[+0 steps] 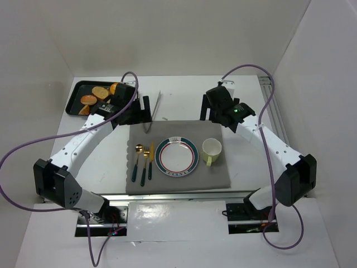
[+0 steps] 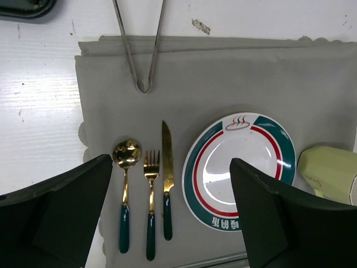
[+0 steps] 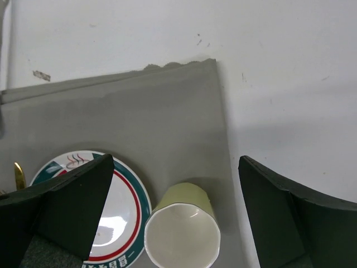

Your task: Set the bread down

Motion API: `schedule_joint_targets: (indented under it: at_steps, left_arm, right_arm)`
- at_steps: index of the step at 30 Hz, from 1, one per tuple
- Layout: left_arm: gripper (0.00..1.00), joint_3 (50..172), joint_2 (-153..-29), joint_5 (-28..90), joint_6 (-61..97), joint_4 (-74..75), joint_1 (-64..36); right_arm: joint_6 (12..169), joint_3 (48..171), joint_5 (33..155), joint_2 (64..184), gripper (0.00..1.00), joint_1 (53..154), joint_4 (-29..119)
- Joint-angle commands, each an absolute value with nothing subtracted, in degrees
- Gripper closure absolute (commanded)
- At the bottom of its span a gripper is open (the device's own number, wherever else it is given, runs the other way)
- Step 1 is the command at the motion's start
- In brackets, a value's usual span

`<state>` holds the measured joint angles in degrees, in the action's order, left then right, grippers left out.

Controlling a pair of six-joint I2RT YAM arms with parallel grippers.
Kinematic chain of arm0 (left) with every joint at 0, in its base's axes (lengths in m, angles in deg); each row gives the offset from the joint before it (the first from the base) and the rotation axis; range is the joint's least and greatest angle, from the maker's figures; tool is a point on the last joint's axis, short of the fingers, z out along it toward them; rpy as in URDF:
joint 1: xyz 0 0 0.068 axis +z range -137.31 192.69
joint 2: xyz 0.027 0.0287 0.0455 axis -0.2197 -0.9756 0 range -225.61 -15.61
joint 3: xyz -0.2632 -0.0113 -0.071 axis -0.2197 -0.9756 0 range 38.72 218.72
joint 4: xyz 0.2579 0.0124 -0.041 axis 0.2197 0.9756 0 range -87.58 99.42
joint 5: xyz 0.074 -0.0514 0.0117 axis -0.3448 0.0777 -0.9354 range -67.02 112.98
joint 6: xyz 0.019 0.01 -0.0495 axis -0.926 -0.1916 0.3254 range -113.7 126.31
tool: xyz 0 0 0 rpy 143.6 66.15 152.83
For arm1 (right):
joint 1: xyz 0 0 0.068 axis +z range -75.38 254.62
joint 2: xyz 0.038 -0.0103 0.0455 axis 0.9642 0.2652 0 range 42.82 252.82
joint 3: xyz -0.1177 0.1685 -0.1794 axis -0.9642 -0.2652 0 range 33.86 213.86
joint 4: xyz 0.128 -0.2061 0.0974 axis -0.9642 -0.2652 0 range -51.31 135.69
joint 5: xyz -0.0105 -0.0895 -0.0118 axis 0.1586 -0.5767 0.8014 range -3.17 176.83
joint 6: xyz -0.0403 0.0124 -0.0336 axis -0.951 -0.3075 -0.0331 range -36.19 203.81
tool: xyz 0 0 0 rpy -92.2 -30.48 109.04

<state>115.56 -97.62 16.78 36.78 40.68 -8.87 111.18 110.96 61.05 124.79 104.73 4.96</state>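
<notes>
Two tan bread slices [image 1: 88,100] [image 1: 100,91] lie on a black tray [image 1: 75,99] at the far left, next to an orange doughnut [image 1: 115,88]. The white plate with a green and red rim [image 1: 177,156] sits empty on the grey placemat [image 1: 178,131]; it also shows in the left wrist view [image 2: 240,167] and the right wrist view [image 3: 120,218]. My left gripper [image 1: 146,107] [image 2: 173,223] is open and empty above the mat's far left edge, right of the tray. My right gripper [image 1: 206,110] [image 3: 175,218] is open and empty above the mat's far right corner.
Metal tongs [image 1: 155,109] [image 2: 139,50] lie across the mat's far edge by my left gripper. A gold spoon [image 2: 126,153], fork [image 2: 151,167] and knife [image 2: 167,162] lie left of the plate. A pale green cup [image 1: 211,149] [image 3: 183,234] stands right of it.
</notes>
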Motion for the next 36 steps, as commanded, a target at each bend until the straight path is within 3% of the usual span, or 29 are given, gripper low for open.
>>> schedule_joint_targets:
  at_steps: [1,12,20,36]
  left_arm:
    - [0.00,119.92,-99.71,14.73,38.12,41.35,-9.37]
    - [0.00,122.58,-104.38,7.16,37.51,47.68,-11.74]
    - [0.00,120.90,-108.32,8.47,37.25,46.98,-12.27]
    - [0.00,140.05,-132.32,8.92,39.26,45.48,-7.88]
  right_arm:
    - [111.58,109.80,59.85,122.97,0.00,104.42,6.31]
    - [108.42,107.17,63.62,120.78,0.00,103.89,10.70]
    - [106.75,105.50,66.26,121.47,0.00,103.36,12.73]
    - [106.22,108.13,67.67,125.25,0.00,103.36,12.20]
